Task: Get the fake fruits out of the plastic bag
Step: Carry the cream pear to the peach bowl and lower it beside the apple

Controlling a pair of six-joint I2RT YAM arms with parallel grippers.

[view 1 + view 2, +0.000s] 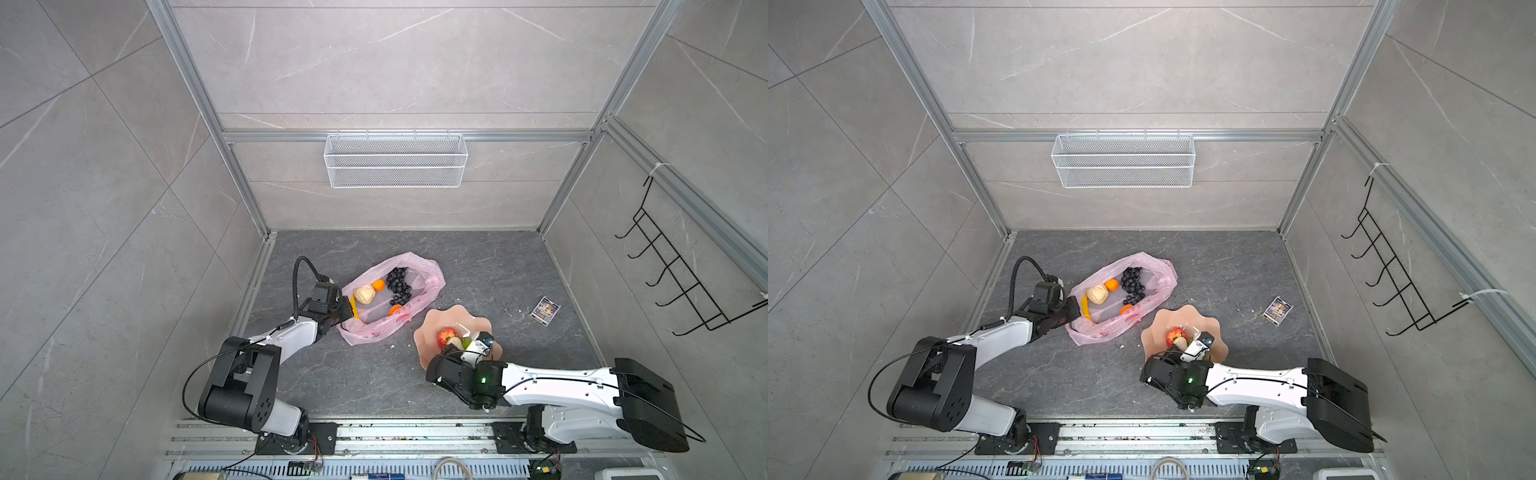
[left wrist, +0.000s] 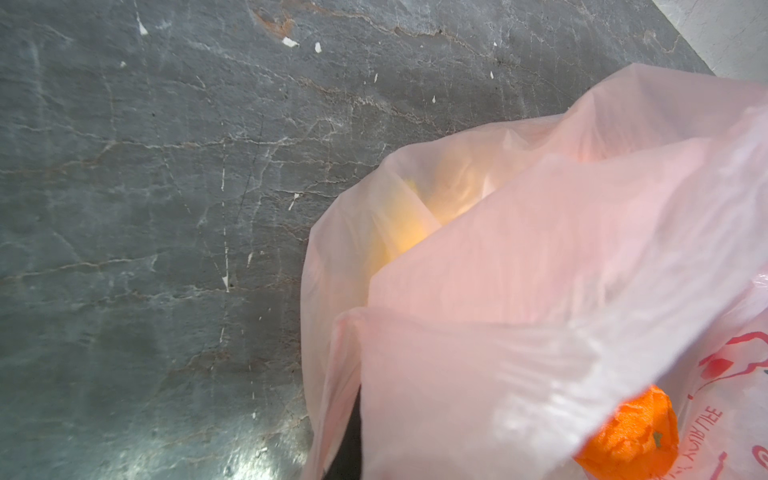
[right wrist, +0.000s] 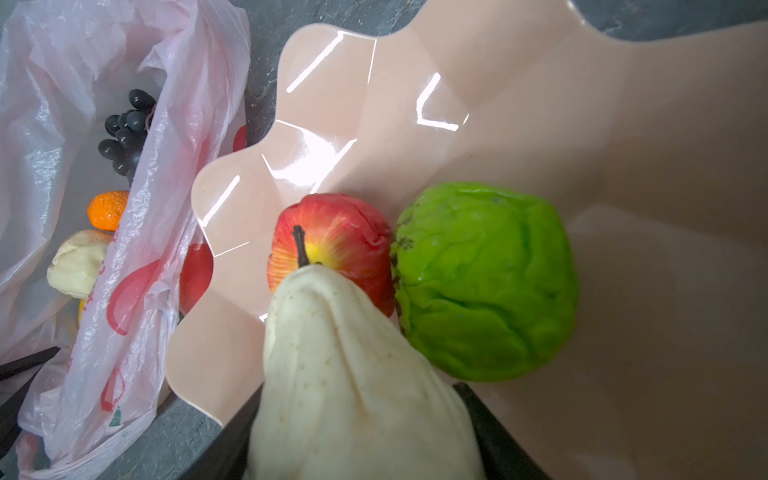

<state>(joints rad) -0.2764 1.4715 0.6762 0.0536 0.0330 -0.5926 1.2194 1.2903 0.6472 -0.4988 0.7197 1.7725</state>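
On the table (image 1: 478,270), the bag (image 1: 428,286) lies open at centre left, its rim pinched in my closed left hand (image 1: 347,309). The dish (image 1: 440,322) sits lower right of it; there my right hand (image 1: 455,348) holds a pale fruit (image 3: 345,353) against the apple (image 3: 332,232) and green fruit (image 3: 486,282). I'm setting it down, I judge. Next: let go, lift clear, then go into the bag for the grapes (image 1: 399,284), banana (image 1: 354,307), an orange (image 1: 378,285) or second pale fruit (image 1: 364,294).

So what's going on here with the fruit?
The robot is emptying the pink plastic bag. The left gripper pinches the bag's edge; the right gripper holds a beige fruit over the peach dish, beside the apple and green fruit. Grapes, two oranges, a banana and another beige fruit lie in the bag.
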